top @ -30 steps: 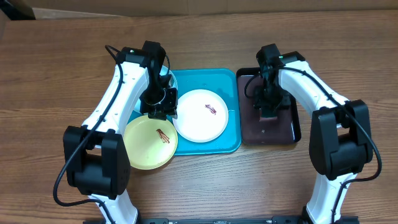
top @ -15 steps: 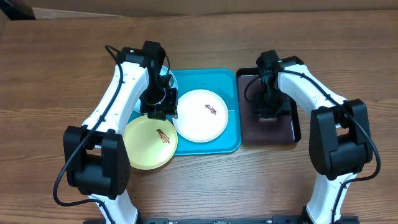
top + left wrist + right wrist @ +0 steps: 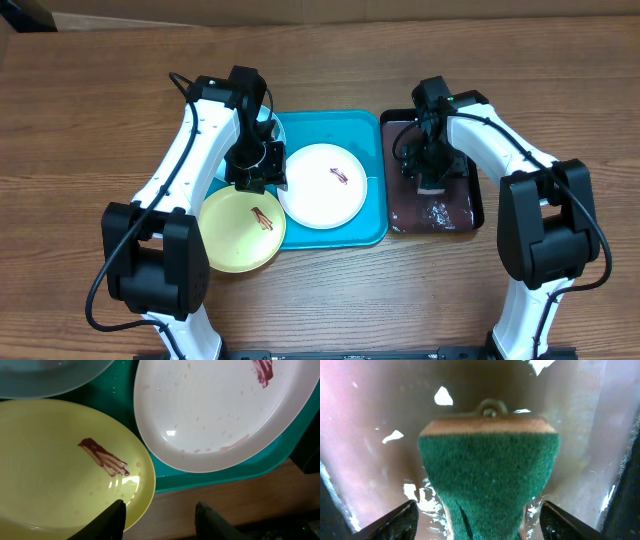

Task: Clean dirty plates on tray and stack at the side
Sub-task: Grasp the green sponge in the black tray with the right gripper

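The turquoise tray [image 3: 335, 130] holds a white plate [image 3: 322, 185] with a brown smear. A yellow-green plate [image 3: 242, 228], also smeared, lies half off the tray's near-left corner. The mint-cyan plate [image 3: 50, 377] is mostly hidden under my left arm. My left gripper [image 3: 255, 180] hovers open at the yellow-green plate's rim [image 3: 142, 505], one finger [image 3: 112, 520] over the plate and the other over bare wood. My right gripper [image 3: 432, 178] is low in the black tray [image 3: 476, 200]. Its jaws stand open on either side of a green sponge [image 3: 487, 475] without touching it.
The black tray's floor [image 3: 365, 435] is wet, with white glints of light near its front. Bare wooden table [image 3: 330, 290] surrounds both trays. The turquoise tray's rim [image 3: 210, 475] runs just past the white plate [image 3: 215, 405].
My right gripper has stayed in place over the black tray and its jaws have spread; white glints of light now show in front of it. The left arm has not visibly moved.
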Robot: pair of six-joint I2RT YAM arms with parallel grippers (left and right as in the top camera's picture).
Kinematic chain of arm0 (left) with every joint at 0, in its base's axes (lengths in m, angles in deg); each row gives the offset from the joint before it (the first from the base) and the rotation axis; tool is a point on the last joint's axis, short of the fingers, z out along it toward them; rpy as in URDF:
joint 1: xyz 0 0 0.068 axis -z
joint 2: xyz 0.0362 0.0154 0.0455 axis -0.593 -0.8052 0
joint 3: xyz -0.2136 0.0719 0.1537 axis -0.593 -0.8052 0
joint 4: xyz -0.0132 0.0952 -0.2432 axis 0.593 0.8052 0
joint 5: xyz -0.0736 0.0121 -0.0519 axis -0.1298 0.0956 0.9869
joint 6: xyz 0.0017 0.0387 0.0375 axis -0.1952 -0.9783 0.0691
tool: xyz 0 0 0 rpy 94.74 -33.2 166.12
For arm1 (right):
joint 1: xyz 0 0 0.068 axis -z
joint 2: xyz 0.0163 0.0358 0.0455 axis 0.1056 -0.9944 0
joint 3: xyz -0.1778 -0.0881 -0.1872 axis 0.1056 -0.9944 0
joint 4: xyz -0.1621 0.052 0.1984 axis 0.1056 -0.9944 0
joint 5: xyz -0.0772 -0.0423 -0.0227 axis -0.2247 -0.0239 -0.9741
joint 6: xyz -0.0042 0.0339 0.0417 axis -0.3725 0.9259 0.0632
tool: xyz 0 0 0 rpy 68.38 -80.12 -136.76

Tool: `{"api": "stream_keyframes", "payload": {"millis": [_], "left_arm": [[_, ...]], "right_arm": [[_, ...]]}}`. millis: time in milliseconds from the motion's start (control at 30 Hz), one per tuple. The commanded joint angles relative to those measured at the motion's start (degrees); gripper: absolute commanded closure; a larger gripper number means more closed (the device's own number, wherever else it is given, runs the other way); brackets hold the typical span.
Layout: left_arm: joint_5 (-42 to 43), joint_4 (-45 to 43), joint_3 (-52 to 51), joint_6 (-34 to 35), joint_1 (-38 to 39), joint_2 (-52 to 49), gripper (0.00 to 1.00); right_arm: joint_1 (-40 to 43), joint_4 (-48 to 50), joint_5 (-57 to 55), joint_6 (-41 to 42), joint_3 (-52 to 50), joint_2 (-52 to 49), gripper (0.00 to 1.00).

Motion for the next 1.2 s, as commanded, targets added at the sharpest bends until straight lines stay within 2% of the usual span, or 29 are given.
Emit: {"api": "stream_keyframes", "payload": {"millis": [0,33,67,100,133,167,200,267,300,500,633,667,733,767,833,867,900,933,1067,1133,1167], "left_arm": [[-0.3,0.5,0.0,0.8,0.3,0.0,0.53],[-0.3,0.5,0.0,0.8,0.3,0.0,0.53],[-0.3,0.5,0.0,0.8,0.3,0.0,0.53],[-0.3,0.4,0.0,0.8,0.3,0.0,0.53],[-0.3,0.3,0.0,0.8,0.3,0.0,0.53],[-0.3,0.3,0.0,0.8,0.3,0.0,0.53],[-0.3,0.3,0.0,0.8,0.3,0.0,0.53],[-0.3,0.3,0.0,0.8,0.3,0.0,0.53],[-0.3,0.3,0.0,0.8,0.3,0.0,0.53],[-0.3,0.4,0.0,0.8,0.3,0.0,0.53],[-0.3,0.6,0.0,0.8,0.4,0.0,0.53],[-0.3,0.6,0.0,0.8,0.5,0.0,0.53],[-0.3,0.6,0.0,0.8,0.6,0.0,0.53],[-0.3,0.5,0.0,0.8,0.6,0.0,0.53],[-0.3,0.5,0.0,0.8,0.6,0.0,0.53],[-0.3,0.5,0.0,0.8,0.6,0.0,0.52],[-0.3,0.5,0.0,0.8,0.6,0.0,0.52],[-0.3,0.5,0.0,0.8,0.7,0.0,0.52],[-0.3,0.5,0.0,0.8,0.7,0.0,0.52],[-0.3,0.4,0.0,0.8,0.9,0.0,0.52],[-0.3,0.3,0.0,0.8,0.9,0.0,0.52]], "right_arm": [[0.3,0.7,-0.3,0.0,-0.2,-0.6,0.28],[0.3,0.7,-0.3,0.0,-0.3,-0.6,0.38],[0.3,0.7,-0.4,0.0,-0.3,-0.6,0.59],[0.3,0.7,-0.4,0.0,-0.3,-0.6,0.87],[0.3,0.7,-0.3,0.0,-0.3,-0.6,0.96],[0.3,0.7,-0.4,0.0,-0.3,-0.6,0.96],[0.3,0.8,-0.4,0.0,-0.3,-0.6,0.87],[0.3,1.4,-0.4,0.0,-0.3,-0.6,0.37],[0.4,2.1,-0.4,0.0,-0.3,-0.6,0.23],[0.6,6.8,-0.8,0.0,-0.3,-0.6,0.21],[0.6,9.2,-0.8,0.0,-0.3,-0.6,0.25],[0.6,9.4,-0.8,0.0,-0.3,-0.6,0.45],[0.6,9.4,-0.8,0.0,-0.3,-0.6,0.93],[0.6,9.8,-0.8,0.0,-0.3,-0.6,0.96],[0.6,10.1,-0.7,0.0,-0.1,-0.6,0.96],[0.6,9.7,-0.7,0.0,0.3,-0.6,0.84],[0.6,8.8,-0.7,0.0,1.1,-0.6,0.47],[0.7,6.3,-0.8,0.0,3.0,-0.6,0.15],[0.6,-0.8,-0.8,0.0,7.5,-0.6,0.13],[0.6,-3.2,-0.8,0.0,8.1,-0.6,0.18],[0.6,-3.9,-0.8,0.0,8.0,-0.6,0.24]]}}
